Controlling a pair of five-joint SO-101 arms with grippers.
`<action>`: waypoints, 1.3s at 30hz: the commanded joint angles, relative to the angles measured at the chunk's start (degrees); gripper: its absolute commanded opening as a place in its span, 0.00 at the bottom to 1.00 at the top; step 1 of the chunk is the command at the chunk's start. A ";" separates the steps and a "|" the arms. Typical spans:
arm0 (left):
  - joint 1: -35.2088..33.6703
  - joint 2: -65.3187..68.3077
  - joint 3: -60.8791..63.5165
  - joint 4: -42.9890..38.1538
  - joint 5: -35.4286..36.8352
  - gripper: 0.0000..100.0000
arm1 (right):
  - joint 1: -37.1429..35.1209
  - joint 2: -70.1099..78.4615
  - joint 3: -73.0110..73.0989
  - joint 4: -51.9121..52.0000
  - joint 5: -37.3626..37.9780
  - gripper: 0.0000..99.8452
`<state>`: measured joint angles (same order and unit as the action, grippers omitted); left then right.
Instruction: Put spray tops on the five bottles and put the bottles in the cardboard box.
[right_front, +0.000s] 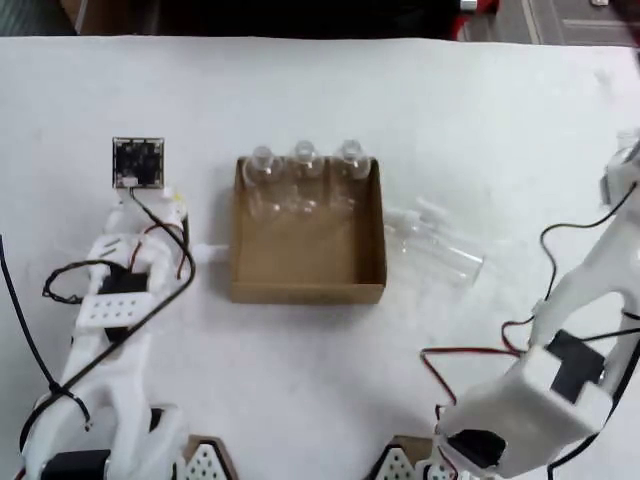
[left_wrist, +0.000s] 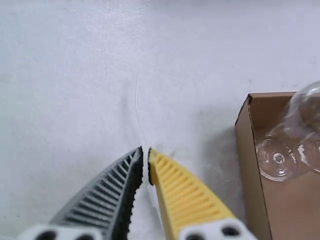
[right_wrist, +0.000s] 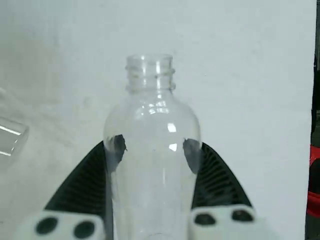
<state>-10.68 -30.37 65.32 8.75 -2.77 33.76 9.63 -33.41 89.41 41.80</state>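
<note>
— At the far right of the surface (right_front: 400, 100), the right pincer (right_wrist: 152, 147) clamps an uncapped bottle (right_wrist: 150, 90) by its body, neck open. Risk?
— Smooth clear wall, so it may twist or slip when a top is pressed on. The left pincer (left_wrist: 145, 162) is closed to a hairline on a thin tube (left_wrist: 137, 110), likely a spray top's dip tube. That tube could bend or miss the neck.
— Surroundings?
— The cardboard box (right_front: 308, 292) sits between the arms, close to the left one and well apart from the right, with three uncapped bottles (right_front: 303, 170) along its far wall. A lying bottle (right_front: 440, 250) rests just right of the box, across the right arm's path.
</note>
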 joint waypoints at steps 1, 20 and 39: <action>0.22 -0.31 -1.23 -1.67 -0.62 0.02 | -0.04 -4.09 17.41 -16.22 1.49 0.02; 0.48 -0.31 -1.32 -1.67 -0.62 0.02 | -2.33 -4.09 59.69 -58.51 16.53 0.02; 0.48 -0.31 -1.41 -1.67 -0.62 0.02 | -2.15 -4.35 64.00 -58.86 16.88 0.29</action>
<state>-10.68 -30.37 65.32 8.75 -2.77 32.00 8.57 30.95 31.74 58.15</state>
